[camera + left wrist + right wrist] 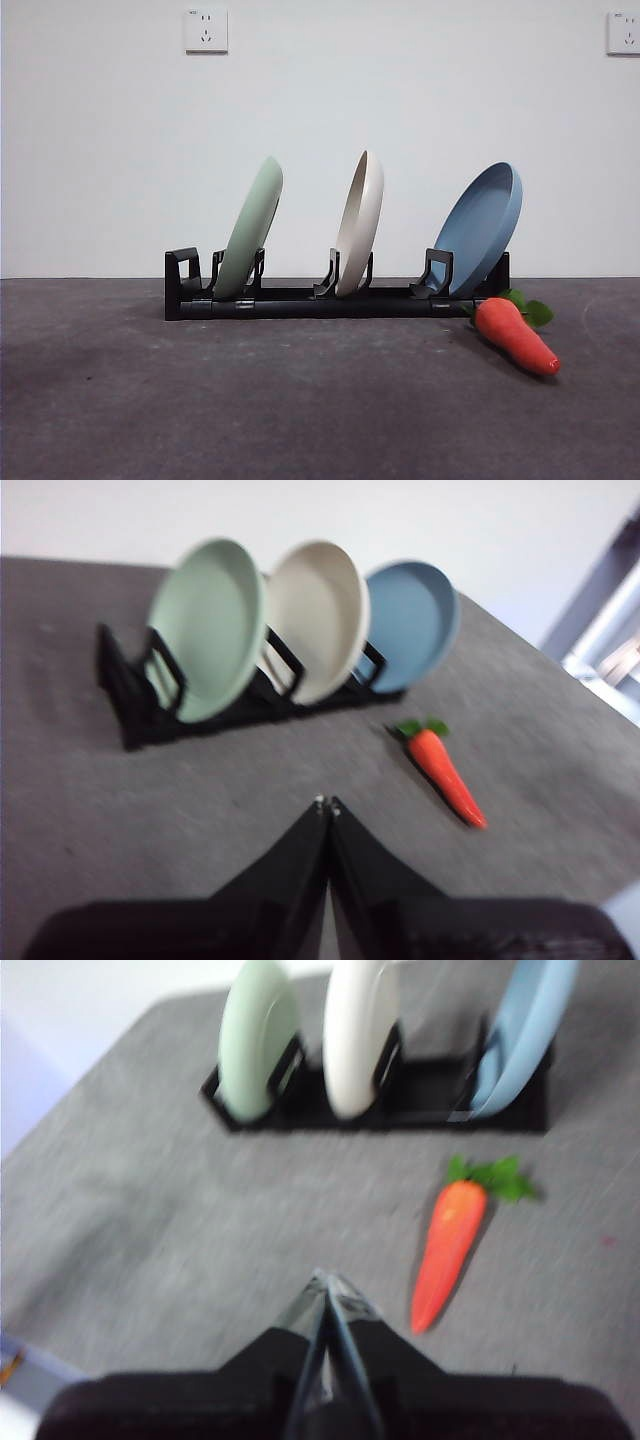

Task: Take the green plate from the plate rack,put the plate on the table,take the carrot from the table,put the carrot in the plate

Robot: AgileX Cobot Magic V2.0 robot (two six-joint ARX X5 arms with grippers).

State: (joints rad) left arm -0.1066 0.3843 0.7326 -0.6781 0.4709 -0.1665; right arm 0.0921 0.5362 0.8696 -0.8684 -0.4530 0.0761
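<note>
Green plate [252, 228] at left of centre in the front view, leaning on edge in the plate rack [330, 298], propped by slotted holders. Carrot [514, 334] at lower right, flat on the table [200, 400] beside the rack's end. Left pincer [327, 805] and right pincer [322, 1282] clenched, empty, well short of everything.

We find the plate rack [335, 295] standing crosswise on the desk [200, 400], toward its back, with a wall [320, 120] behind. Three plates stand on edge in it, each leaning right: the green plate [250, 230] at the left end, the cream plate [360, 222] in the middle, the blue plate [480, 228] at the right end. We note the carrot [515, 335] lying on the desk just beside the rack's right end, leaves toward the rack, tip pointing forward and right.
</note>
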